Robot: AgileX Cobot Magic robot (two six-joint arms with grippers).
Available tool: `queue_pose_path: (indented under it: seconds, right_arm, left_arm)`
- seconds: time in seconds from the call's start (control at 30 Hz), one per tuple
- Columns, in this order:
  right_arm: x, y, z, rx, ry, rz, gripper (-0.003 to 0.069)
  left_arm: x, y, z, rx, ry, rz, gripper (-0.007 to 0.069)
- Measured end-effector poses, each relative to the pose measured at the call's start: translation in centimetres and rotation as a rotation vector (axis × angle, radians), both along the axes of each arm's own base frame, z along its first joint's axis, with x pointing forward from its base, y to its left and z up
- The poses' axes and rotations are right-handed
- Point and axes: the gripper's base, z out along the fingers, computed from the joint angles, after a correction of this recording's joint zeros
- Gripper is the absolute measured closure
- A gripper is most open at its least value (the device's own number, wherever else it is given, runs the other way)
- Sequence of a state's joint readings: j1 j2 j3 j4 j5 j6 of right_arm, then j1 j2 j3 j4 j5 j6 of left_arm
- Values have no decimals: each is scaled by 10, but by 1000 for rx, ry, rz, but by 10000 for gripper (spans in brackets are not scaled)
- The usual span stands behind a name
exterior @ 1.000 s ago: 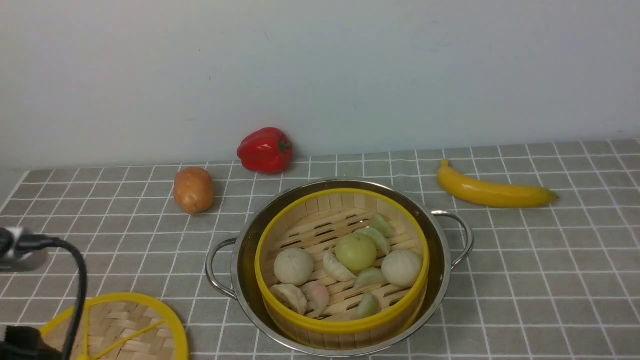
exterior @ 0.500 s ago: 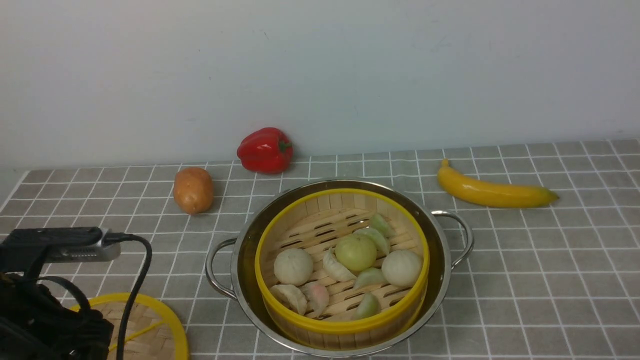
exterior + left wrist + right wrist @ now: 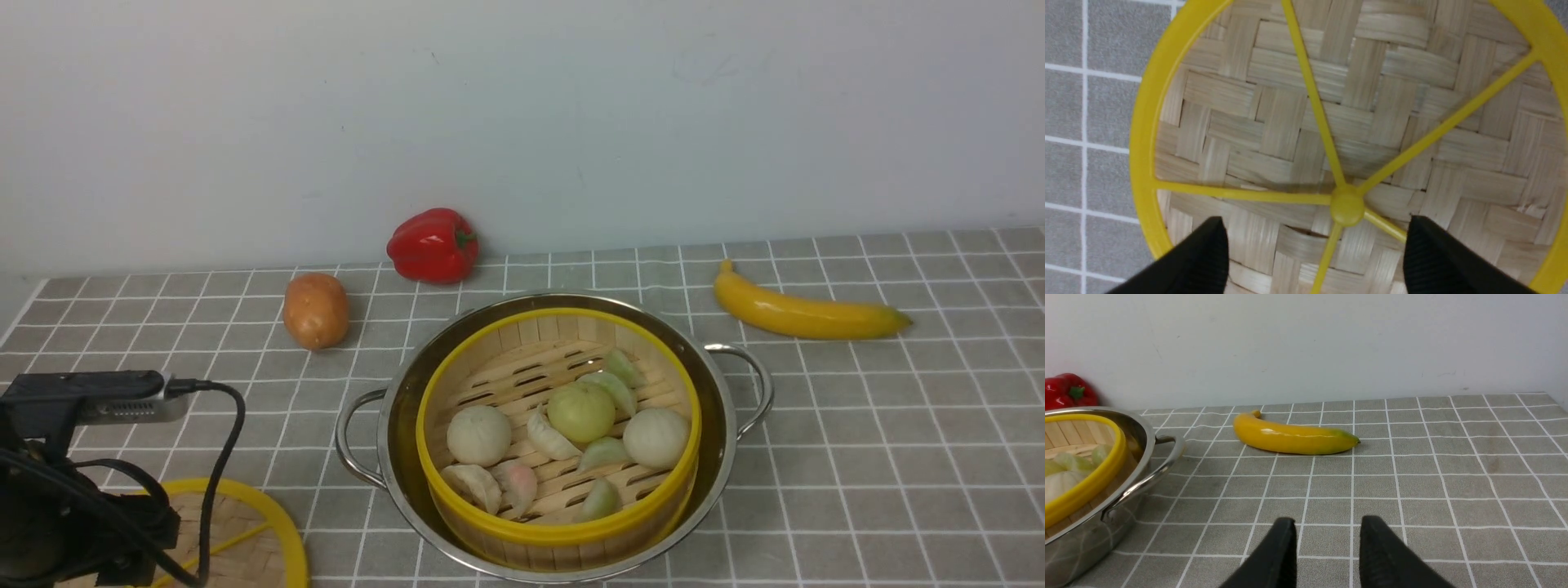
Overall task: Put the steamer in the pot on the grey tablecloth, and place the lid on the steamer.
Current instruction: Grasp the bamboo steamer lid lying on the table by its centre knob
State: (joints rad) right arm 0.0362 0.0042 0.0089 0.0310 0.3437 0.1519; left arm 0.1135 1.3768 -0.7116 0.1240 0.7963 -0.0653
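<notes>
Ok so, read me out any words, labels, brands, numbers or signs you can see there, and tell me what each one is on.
None that I can read.
The pot, the lid and the banana show no lettering.
The left arm's camera housing has small marks, too small to tell whether they are text.

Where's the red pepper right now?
In the front view, the red pepper sits at the cloth's far edge, left of centre, behind the pot and to the right of the brown potato-like thing.
</notes>
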Motion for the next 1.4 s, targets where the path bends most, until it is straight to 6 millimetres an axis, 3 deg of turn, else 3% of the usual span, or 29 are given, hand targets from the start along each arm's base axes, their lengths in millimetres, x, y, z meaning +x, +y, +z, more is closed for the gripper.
queue_pose_path:
  seconds: [0.33, 0.7, 0.83, 1.1, 1.23, 1.4]
  right_arm:
    - [0, 0, 0, -1, 0, 0, 419]
    - [0, 0, 0, -1, 0, 0, 419]
    - [0, 0, 0, -1, 0, 0, 419]
    - [0, 0, 0, -1, 0, 0, 419]
    - [0, 0, 0, -1, 0, 0, 419]
    - [0, 0, 0, -1, 0, 0, 419]
  left_arm:
    - [7, 0, 0, 3, -69, -9, 99]
    - [12, -2, -28, -51, 77, 25, 116]
    - [12, -3, -29, -58, 82, 30, 177]
    - [12, -3, -29, -57, 78, 29, 401]
    - [12, -3, -29, -57, 78, 28, 449]
    - [13, -3, -36, -63, 107, 31, 456]
